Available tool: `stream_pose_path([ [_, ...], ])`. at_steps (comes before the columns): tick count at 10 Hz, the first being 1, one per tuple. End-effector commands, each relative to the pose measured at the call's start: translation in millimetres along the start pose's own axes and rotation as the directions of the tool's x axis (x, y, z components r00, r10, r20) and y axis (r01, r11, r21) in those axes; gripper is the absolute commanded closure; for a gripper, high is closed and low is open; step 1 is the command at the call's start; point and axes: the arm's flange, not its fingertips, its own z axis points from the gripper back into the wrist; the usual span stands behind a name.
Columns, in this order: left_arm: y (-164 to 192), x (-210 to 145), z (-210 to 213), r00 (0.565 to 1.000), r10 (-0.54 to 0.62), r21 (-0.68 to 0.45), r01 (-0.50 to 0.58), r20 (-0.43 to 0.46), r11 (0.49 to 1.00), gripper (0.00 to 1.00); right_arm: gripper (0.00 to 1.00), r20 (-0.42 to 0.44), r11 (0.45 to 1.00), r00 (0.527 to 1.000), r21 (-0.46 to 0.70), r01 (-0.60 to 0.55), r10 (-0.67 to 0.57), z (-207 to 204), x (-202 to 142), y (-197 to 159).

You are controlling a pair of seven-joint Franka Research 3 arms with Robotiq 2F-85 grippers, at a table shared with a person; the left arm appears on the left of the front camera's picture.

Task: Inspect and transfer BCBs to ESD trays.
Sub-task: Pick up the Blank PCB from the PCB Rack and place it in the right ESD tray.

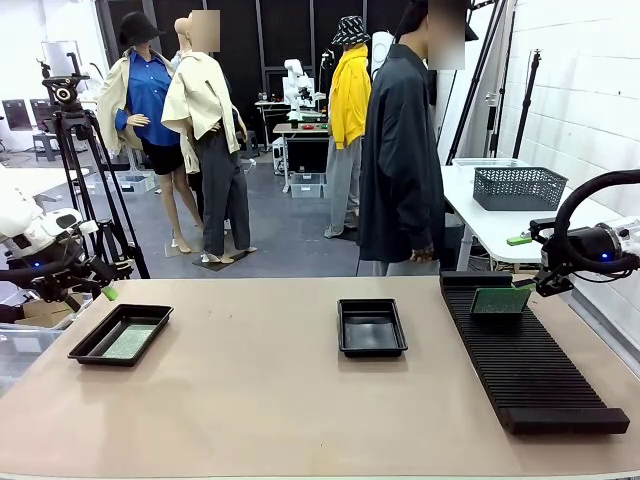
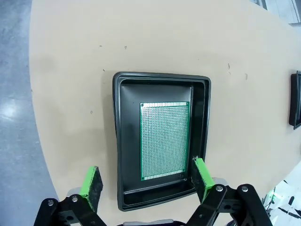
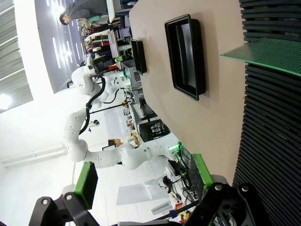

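**Second Board: Pick From Rack**

On the table [image 1: 280, 410], the left tray [image 1: 95, 358] held one board [image 1: 130, 341] lying flat on its floor, inside the rim. The left gripper [image 2: 146, 181] hung above that tray with its fingers spread wide, holding nothing. The middle tray [image 1: 342, 335] was empty. To the right, the second board [image 1: 500, 300] stood on edge in a slot near the far end of the rack [image 1: 545, 380]. The right gripper [image 1: 531, 263] hovered just beside and above it, fingers fully apart and gripping nothing. A person [image 1: 400, 150] stood at the far side of the table.

The step in hand appeared to be picking the second board from the rack. A good pick called for the following:

1. Squaring the wrist to the board so that both pads met it evenly.
2. Closing on the free upper edge, well clear of the ribs.
3. Lifting straight up along the slot, without twist, until the lower edge cleared the rack.
4. Carrying the board to the middle tray and laying it flat within the rim.
5. Releasing only once the board rested on the floor of the tray.
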Motion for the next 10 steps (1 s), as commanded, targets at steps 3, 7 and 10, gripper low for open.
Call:
stream_pose_path([
  [3,-0.2,-1.3,2.8,1.000,-0.002,-0.001,0.002,0.004,1.000,0.00,0.00,-0.007,1.000,1.000,-0.003,-0.001,0.001,-1.3,-0.1,0.7],
  [7,3.5,-2.9,7.6,1.000,-0.011,-0.199,0.008,-0.015,0.980,0.00,0.00,-0.007,1.000,1.000,-0.003,-0.001,0.001,-1.3,-0.1,0.7],
  [10,27.2,-11.9,20.3,0.996,-0.048,-0.571,-0.002,-0.072,0.821,0.00,0.00,-0.007,1.000,1.000,-0.003,-0.001,0.001,-1.3,-0.1,0.7],
])
